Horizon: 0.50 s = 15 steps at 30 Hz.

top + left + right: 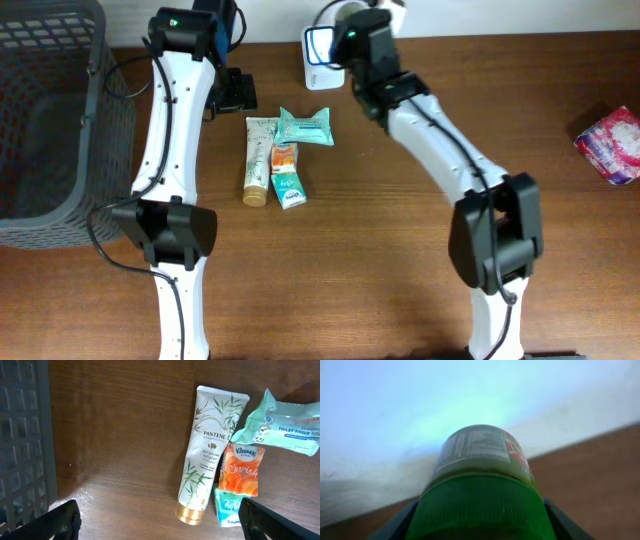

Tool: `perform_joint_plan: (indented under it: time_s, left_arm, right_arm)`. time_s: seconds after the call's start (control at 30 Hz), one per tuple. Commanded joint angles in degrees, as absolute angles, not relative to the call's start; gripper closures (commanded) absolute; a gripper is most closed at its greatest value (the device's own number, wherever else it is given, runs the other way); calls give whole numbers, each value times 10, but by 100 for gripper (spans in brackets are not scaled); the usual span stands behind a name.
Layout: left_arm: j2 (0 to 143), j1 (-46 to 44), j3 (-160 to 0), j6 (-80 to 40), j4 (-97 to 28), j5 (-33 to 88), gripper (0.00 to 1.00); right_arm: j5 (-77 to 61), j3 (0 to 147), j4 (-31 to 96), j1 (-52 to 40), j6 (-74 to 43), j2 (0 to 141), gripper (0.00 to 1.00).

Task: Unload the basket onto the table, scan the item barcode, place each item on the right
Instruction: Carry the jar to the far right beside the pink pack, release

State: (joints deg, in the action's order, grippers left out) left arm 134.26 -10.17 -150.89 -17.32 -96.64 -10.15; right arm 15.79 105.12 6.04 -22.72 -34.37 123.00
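My right gripper [480, 522] is shut on a green-capped bottle [480, 460], one dark finger [395, 525] on each side of the ribbed cap. The bottle's printed label faces a pale, blue-lit surface [395, 405] close ahead. In the overhead view the right gripper [345, 45] is at the white scanner [318, 52] at the table's back edge, and the arm hides most of the bottle. My left gripper [232, 92] hangs open over bare wood [125, 460], left of the lying items, holding nothing.
A Pantene tube [207, 452], an orange Kleenex pack [240, 470], a teal wipes pack [285, 425] and a small teal pack [227, 507] lie together mid-table. A grey basket [45, 110] stands at the left edge. A pink pack [612, 143] lies far right.
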Motion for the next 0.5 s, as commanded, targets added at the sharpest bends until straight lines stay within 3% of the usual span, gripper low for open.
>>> perform_joint_plan:
  time_s: [0.0, 0.13, 0.47]
  left_arm:
    - [1338, -103, -1508, -166, -967, -110, 1]
    - [1338, -103, -1508, -166, -967, -110, 1]
    - [1338, -103, -1508, -166, -967, -110, 1]
  right_arm:
    - [234, 1061, -23, -237, -267, 1293, 53]
    - [232, 1061, -134, -237, -212, 1346, 53]
    - [153, 1061, -162, -242, -212, 1351, 49]
